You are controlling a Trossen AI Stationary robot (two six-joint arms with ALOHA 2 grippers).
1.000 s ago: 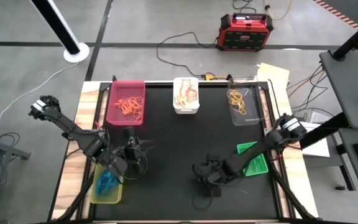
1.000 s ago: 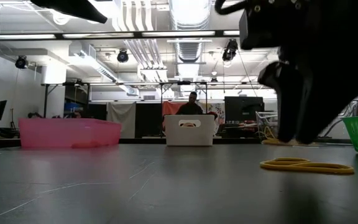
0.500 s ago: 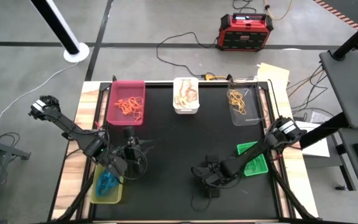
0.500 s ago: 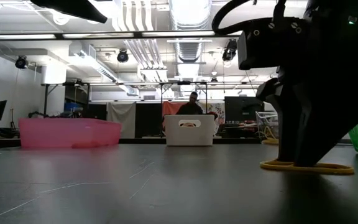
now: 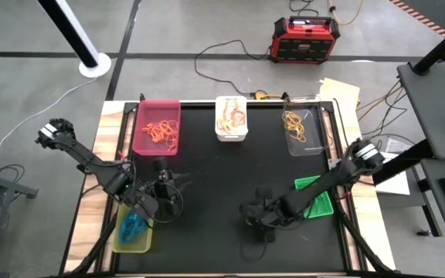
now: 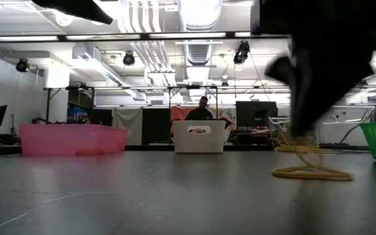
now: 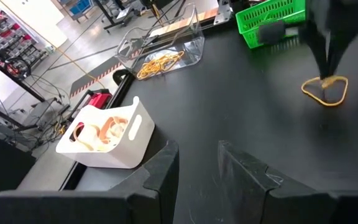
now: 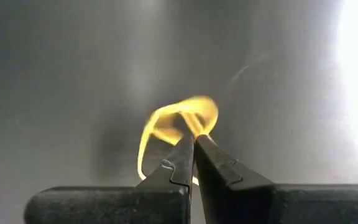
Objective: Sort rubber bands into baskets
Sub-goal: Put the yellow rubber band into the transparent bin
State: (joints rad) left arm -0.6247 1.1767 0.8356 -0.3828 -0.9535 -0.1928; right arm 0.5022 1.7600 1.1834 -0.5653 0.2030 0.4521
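Observation:
A yellow rubber band (image 6: 309,171) lies on the black table near its front middle, seen also in the left wrist view (image 7: 325,90). My right gripper (image 8: 193,140) stands over it, shut on it (image 5: 257,218). Left of it, my left gripper (image 7: 197,165) hovers above the table (image 5: 164,191), open with nothing between its fingers. The baskets stand around: pink (image 5: 157,127), white (image 5: 232,117) and clear (image 5: 301,130) along the far edge, green (image 5: 315,197) at the right, yellow-green (image 5: 134,230) at the near left. Each but the green one holds rubber bands. My right gripper pinches one stretch of the yellow rubber band's loop (image 8: 197,124) between its two fingertips. The fingers come steeply from above. That stretch (image 6: 299,149) is drawn up toward the fingers, while the rest of the loop (image 6: 318,173) still lies on the table.
A red-and-black power box (image 5: 306,38) with cables sits on the floor beyond the table. Papers (image 5: 338,91) lie at the far right corner. A person (image 6: 203,108) shows far behind the white basket. Bare black table spreads between the arms and the far baskets.
My right gripper has dropped onto the yellow rubber band, shut on it and then risen a little. One side of the band has come up with the fingers; the rest has stayed on the table.

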